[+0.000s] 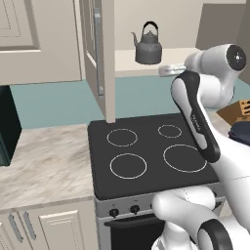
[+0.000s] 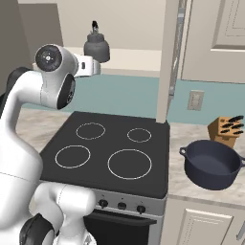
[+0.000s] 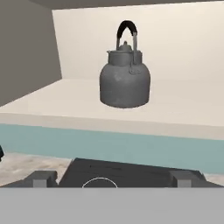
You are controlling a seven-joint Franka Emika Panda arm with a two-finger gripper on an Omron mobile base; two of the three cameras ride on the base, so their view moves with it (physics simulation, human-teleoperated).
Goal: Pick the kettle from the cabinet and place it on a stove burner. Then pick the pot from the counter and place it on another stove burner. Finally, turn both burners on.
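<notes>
The small dark grey kettle (image 3: 125,83) stands upright on the pale shelf of the open cabinet (image 3: 57,98), its arched black handle up. My gripper (image 3: 114,179) is open, its two fingertips (image 3: 42,178) spread wide and low in the hand view, short of the shelf's front edge and apart from the kettle. From the left base view the kettle (image 1: 148,49) sits just left of my hand (image 1: 165,70). The black cooktop (image 1: 146,139) with white ring burners (image 1: 128,165) lies below. The navy pot (image 2: 211,165) rests on the counter (image 2: 181,136) right of the stove.
An open cabinet door (image 1: 101,58) hangs over the stove's back left corner; from the right base view a second open door's edge (image 2: 168,62) stands at the back right. A knife block (image 2: 226,128) sits behind the pot. Stove knobs (image 2: 121,206) line the front panel. More counter (image 1: 44,161) lies left of the stove.
</notes>
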